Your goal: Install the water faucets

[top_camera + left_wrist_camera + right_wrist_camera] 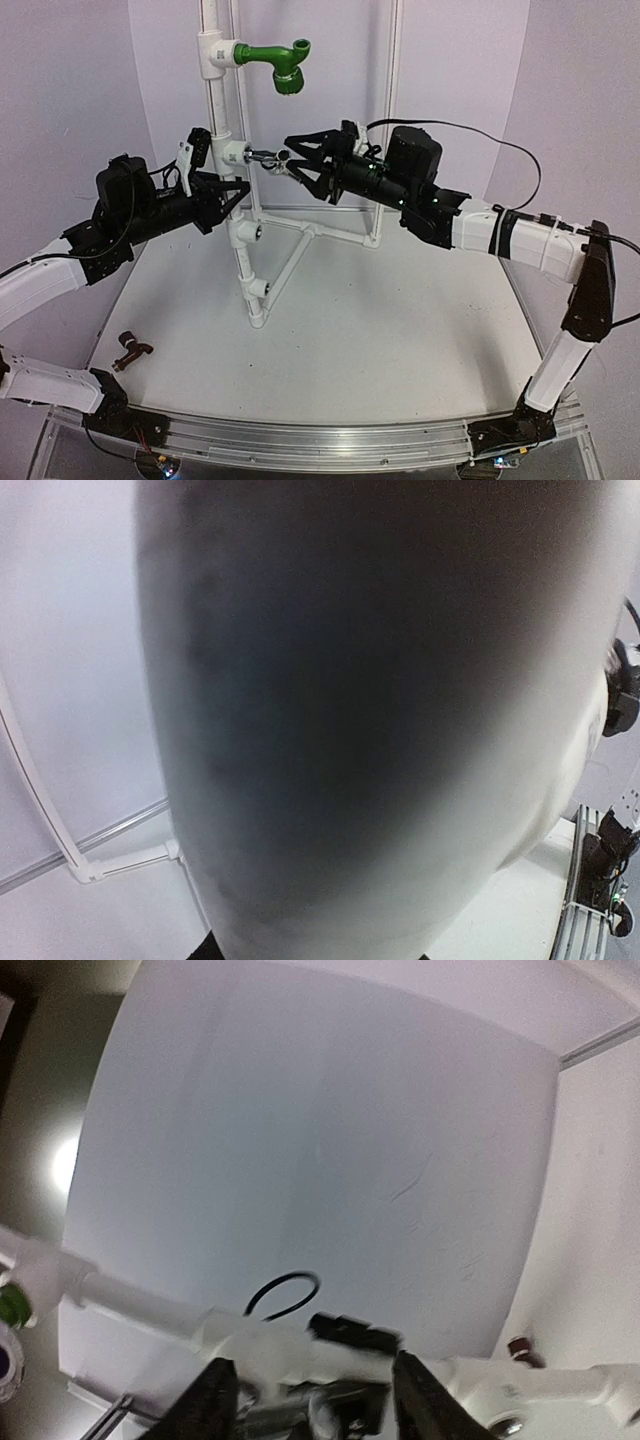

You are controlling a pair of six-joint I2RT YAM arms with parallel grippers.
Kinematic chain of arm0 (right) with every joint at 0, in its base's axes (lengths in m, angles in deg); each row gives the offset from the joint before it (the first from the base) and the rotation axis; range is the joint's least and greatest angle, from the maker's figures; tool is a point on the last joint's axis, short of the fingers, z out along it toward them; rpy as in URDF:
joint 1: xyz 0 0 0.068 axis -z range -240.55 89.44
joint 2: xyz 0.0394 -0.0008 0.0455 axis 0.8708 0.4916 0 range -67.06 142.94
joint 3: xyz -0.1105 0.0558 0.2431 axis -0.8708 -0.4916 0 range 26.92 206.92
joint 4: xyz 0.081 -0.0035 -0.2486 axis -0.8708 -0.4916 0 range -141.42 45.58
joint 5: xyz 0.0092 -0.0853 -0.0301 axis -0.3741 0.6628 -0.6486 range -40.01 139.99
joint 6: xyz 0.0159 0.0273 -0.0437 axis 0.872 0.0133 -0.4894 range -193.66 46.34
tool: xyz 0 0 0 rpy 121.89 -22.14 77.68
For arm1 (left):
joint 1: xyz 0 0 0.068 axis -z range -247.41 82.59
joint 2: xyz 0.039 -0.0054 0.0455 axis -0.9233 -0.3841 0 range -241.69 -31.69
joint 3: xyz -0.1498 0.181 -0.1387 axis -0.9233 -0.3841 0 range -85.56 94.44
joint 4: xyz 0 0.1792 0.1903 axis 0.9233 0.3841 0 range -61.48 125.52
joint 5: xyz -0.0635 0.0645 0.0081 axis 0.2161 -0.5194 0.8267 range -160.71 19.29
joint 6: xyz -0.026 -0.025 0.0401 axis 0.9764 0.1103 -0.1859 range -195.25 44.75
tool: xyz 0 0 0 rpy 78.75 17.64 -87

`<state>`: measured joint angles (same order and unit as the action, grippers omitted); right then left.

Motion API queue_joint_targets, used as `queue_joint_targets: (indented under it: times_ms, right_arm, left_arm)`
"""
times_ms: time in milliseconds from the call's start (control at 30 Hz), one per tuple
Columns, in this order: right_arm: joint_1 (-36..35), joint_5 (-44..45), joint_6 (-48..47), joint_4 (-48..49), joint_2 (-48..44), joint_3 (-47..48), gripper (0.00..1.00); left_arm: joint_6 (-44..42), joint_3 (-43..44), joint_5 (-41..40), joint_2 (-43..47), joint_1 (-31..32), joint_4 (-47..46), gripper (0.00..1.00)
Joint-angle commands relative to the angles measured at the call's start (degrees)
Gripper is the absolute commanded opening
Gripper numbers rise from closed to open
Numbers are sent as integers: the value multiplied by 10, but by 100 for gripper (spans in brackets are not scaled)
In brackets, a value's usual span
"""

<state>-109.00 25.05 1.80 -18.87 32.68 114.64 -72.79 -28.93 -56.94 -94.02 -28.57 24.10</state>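
Not even halfway, I figured. The chrome faucet [265, 157] was stuck into the side of the pipe stand [215, 95], with my right gripper [294, 160] spread apart around its outer end. I couldn't tell if it was fully seated. My left gripper [218, 165] was clamped on the stand right beside it. The brown faucet [131, 350] lay well away from the stand, not installed yet.

The pipes [213, 100] are showing plain white, and the elbow [283, 62] is glowing bright green. The chrome faucet [265, 157] is gleaming silver; the brown faucet [131, 351] is showing a dark reddish tone against the white table [380, 330]. The arms [520, 240] are mixing white shells with black joints. The rail [330, 440] is shining grey-silver, and the walls [70, 80] are looking pale lilac.
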Motion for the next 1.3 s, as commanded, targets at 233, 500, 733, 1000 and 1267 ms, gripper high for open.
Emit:
queue_joint_targets:
  times_ms: [233,500,733,1000,1267]
  right_arm:
    - [40,75,-406,-24,-138,-113,98]
    - [35,-86,-674,-72,-130,-65,98]
    - [4,-147,-640,-47,-72,-11,93]
    - [-51,-64,-639,-6,-43,-9,79]
    - [-73,-7,-480,65,-6,16,43]
  left_arm:
    - [109,-20,14,0,1,119,0]
    - [111,-17,18,-6,1,119,0]
    - [115,-12,15,-11,1,119,0]
    - [113,-8,16,-17,1,119,0]
    - [116,-7,19,-18,1,119,0]
